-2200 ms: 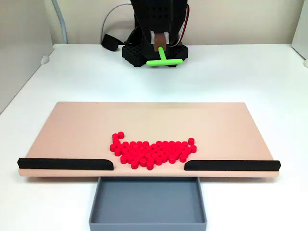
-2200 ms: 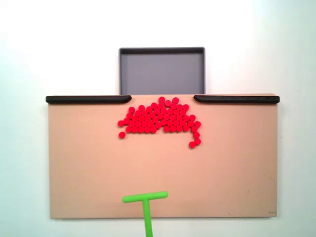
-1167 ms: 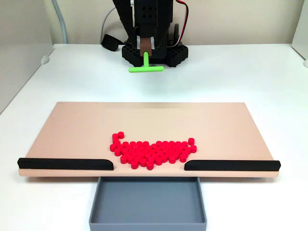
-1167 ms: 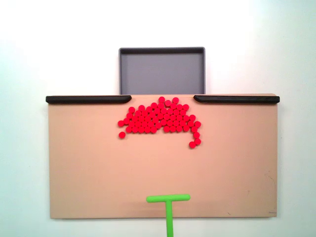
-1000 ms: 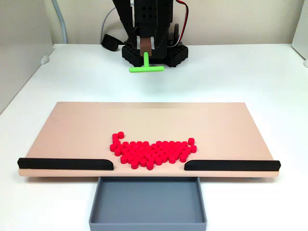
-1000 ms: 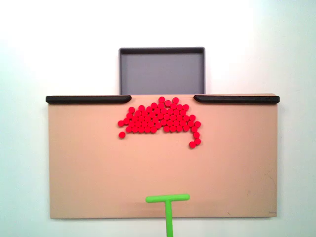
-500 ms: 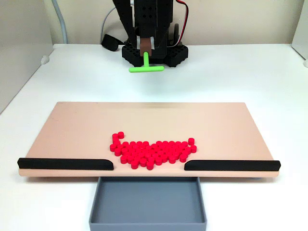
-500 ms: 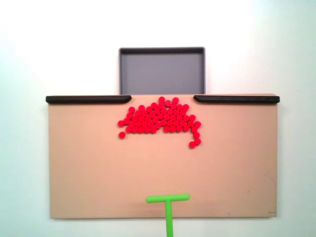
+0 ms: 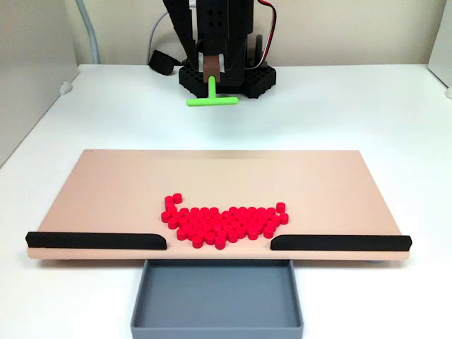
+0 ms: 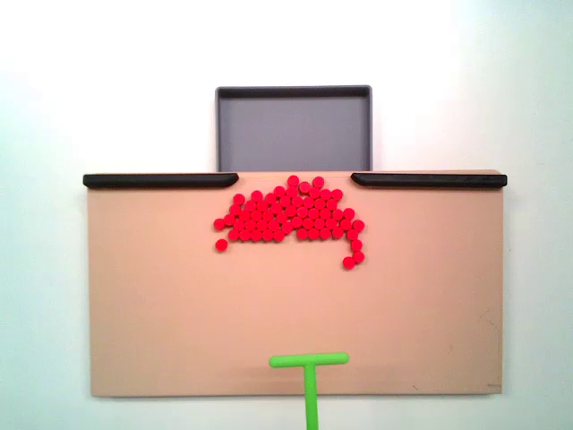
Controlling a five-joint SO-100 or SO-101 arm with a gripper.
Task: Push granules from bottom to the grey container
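Two still cameras over a white worktop (image 9: 353, 106).

Front-facing fixed view: black robot arm (image 9: 219, 28) at top centre, fingers (image 9: 211, 70) clamped on the stem of a green T-shaped pusher (image 9: 212, 99), crossbar level and hanging above the far part of a tan board (image 9: 332, 183). Tan board across the middle of the frame. Red granules (image 9: 224, 222) clustered loosely on the board, lower centre, close to its near edge, a few strays at upper left and upper right of the cluster. Two long black strips along that near edge, one at left (image 9: 95, 241), one at right (image 9: 340, 243), with a gap between them directly below the granules. Grey container (image 9: 217, 326) at bottom centre, just under the gap, touching the board's edge, nothing visible inside.

Top-down fixed view: grey container (image 10: 233, 125) at upper centre, granules (image 10: 288, 218) just below the gap, pusher (image 10: 309, 361) at bottom centre over the board's lower edge, well apart from the granules.
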